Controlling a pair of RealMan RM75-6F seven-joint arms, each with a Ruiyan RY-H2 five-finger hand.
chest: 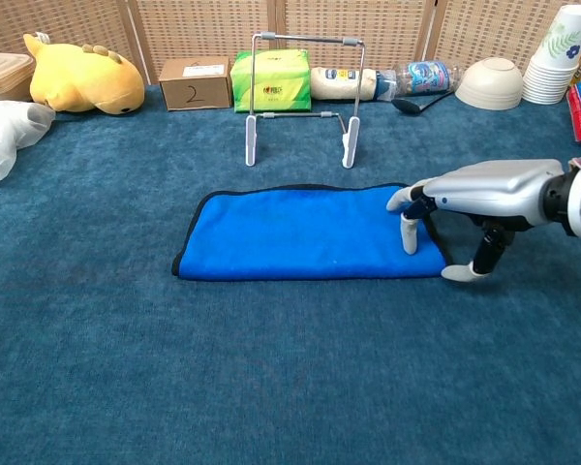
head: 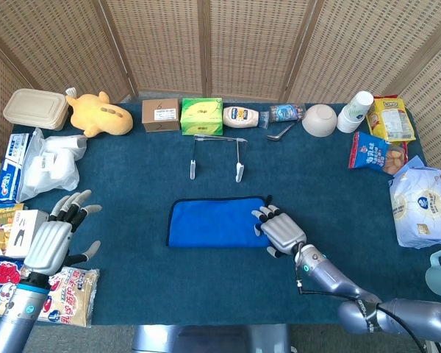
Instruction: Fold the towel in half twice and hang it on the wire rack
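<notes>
The towel [chest: 305, 235] lies flat on the surface [chest: 271, 368], in front of the wire rack [chest: 301, 95]. The right hand [chest: 465, 199] sits at the towel's right edge; the left hand [head: 55, 239] is well apart, far left.

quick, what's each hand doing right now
Left hand: open, fingers spread, holding nothing.
Right hand: open, fingertips on the right end of the blue towel, not gripping it.
</notes>
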